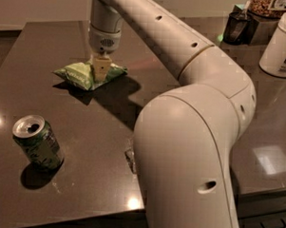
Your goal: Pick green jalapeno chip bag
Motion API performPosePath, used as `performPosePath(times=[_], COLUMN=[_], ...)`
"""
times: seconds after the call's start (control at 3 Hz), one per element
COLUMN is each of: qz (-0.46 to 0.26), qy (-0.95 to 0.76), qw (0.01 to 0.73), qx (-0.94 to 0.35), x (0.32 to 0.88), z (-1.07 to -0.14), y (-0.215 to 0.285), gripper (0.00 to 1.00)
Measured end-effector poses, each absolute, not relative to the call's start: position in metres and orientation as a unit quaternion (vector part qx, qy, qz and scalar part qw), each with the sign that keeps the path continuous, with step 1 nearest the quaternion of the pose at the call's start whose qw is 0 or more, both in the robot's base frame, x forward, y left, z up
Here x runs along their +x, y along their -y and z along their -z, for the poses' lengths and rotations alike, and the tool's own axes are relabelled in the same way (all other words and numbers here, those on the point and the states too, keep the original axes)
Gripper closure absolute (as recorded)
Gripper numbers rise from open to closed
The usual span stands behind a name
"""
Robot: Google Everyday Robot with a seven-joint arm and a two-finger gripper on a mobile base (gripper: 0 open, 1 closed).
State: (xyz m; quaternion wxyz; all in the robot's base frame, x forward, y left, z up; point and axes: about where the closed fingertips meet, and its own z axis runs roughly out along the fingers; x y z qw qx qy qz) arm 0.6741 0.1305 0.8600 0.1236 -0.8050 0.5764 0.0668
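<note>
The green jalapeno chip bag (77,74) lies on the far left part of the dark table (36,49). The gripper (101,71) points straight down onto it, its pale tip covering the foil just right of the bag's middle; whether it is clamped on the bag cannot be told. A green soda can (37,142) stands well apart, towards the near edge, and a white tub (281,43) stands at far right.

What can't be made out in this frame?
Camera view only:
- Chip bag: its middle is hidden under the claw, which is right over it.
- Clear object: mostly behind the arm; unidentifiable.
- White tub: cut off by the right edge; label too small to read.
</note>
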Motion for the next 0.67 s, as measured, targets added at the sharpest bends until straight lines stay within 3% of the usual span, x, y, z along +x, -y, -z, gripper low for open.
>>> performPosePath(times=[0.33, 0.67], qz=[-0.115, -0.152], qy=[-0.574, -0.560], qw=[0.155, 0.200], qx=[-0.796, -0.790], x=[0.666, 0.650], z=[-0.880, -0.916], y=[-0.119, -0.104], gripper=[0.92, 1.00])
